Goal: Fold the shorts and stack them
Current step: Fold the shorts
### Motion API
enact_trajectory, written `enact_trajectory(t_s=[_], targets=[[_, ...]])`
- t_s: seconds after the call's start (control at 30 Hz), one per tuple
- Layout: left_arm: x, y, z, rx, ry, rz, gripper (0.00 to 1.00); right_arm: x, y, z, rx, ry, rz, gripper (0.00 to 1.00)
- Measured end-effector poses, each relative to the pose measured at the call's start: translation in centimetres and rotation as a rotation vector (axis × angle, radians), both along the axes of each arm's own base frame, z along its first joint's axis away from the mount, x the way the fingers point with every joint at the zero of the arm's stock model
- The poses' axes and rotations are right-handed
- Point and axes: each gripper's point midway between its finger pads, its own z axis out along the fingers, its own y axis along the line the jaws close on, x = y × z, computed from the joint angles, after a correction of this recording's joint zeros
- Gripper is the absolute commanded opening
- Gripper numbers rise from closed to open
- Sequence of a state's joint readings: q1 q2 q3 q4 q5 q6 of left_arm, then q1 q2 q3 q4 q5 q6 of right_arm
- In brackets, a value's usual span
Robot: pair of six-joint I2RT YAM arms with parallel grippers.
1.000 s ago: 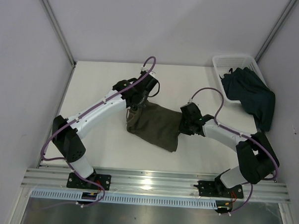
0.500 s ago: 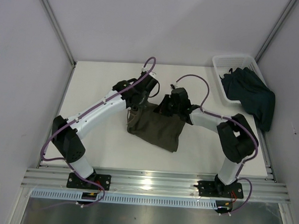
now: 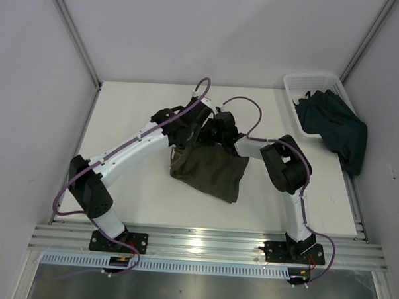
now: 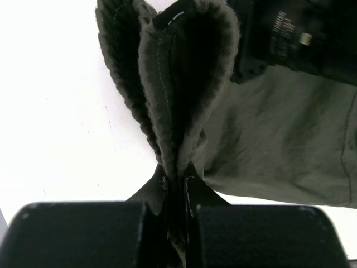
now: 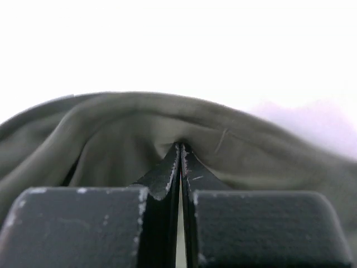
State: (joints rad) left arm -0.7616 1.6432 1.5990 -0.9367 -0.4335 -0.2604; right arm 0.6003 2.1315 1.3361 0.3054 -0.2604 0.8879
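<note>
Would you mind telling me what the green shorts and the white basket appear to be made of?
The green shorts look like soft matte woven cloth, perhaps cotton: they crease and look ribbed at the waist. The white basket is probably rigid moulded plastic, given its open mesh wall.

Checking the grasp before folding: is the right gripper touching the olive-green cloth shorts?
Touching. Right wrist view: the right gripper is shut, olive-green cloth shorts puckering at its tips.

Left end effector (image 4: 177, 180) pinches the olive shorts (image 4: 279, 139).

Bare table (image 3: 125, 110) left (basket (image 3: 289, 87) right)
</note>
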Motion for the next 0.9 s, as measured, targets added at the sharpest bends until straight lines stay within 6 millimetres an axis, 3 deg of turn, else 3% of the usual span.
enact_trajectory(t_s=[0.3, 0.5, 0.63, 0.67, 0.8, 0.9], targets=[[-0.5, -0.6, -0.1, 0.006, 0.004, -0.029, 0.0, 1.5, 0.2, -4.0, -0.003, 0.049, -0.074, 0.0], [-1.3, -1.5, -0.4, 0.019, 0.009, -0.074, 0.0, 2.3, 2.1, -3.3, 0.052, 0.029, -0.047, 0.0], [-1.7, -2.4, -0.7, 0.029, 0.013, -0.096, 0.0, 2.3, 2.2, -2.9, 0.069, 0.029, -0.034, 0.0], [-1.7, -2.5, -0.8, 0.033, 0.014, -0.098, 0.0, 2.4, 2.1, -2.9, 0.07, 0.03, -0.036, 0.02], [-1.3, -3.3, -1.2, 0.038, 0.02, -0.104, 0.0, 2.7, 0.2, -2.0, 0.068, 0.034, -0.056, 0.25], [-1.1, -4.2, -1.2, 0.032, 0.018, -0.107, 0.0, 3.3, -2.4, 0.3, 0.072, 0.016, -0.089, 0.26]])
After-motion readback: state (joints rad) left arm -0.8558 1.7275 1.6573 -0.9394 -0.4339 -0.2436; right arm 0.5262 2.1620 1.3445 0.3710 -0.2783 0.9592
